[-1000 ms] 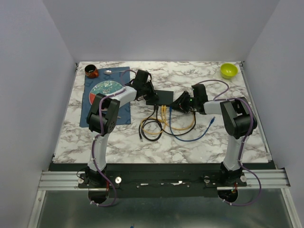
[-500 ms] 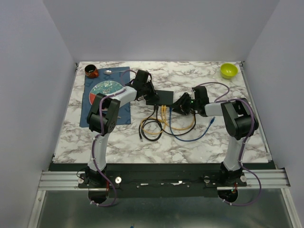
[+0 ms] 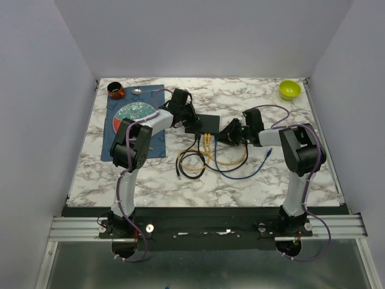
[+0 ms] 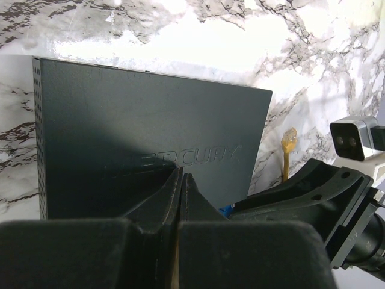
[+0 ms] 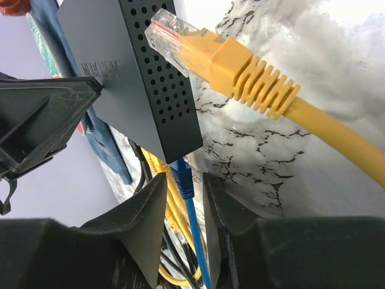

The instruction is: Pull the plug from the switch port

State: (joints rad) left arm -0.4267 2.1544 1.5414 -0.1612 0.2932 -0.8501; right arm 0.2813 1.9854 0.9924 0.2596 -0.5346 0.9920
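Observation:
The switch point(image 3: 202, 123) is a flat black box mid-table, with yellow, black and blue cables plugged into its near edge. It fills the left wrist view point(image 4: 150, 132). My left gripper point(image 4: 180, 176) is shut, its tips resting on the switch's top near its middle. My right gripper point(image 5: 183, 186) is open at the switch's right corner point(image 3: 227, 133). The blue plug point(image 5: 181, 177) sits in the port between its fingers, which stand apart from it on both sides. A loose yellow plug point(image 5: 210, 57) lies beside the switch's vented side point(image 5: 162, 84).
A blue mat point(image 3: 135, 123) with a round plate point(image 3: 133, 112) lies at the left, a dark cup point(image 3: 116, 91) behind it. A green bowl point(image 3: 289, 89) sits at the far right corner. Cable loops point(image 3: 210, 159) spread in front of the switch.
My right gripper has edged slightly left towards the switch's corner. The left arm and the switch have not moved.

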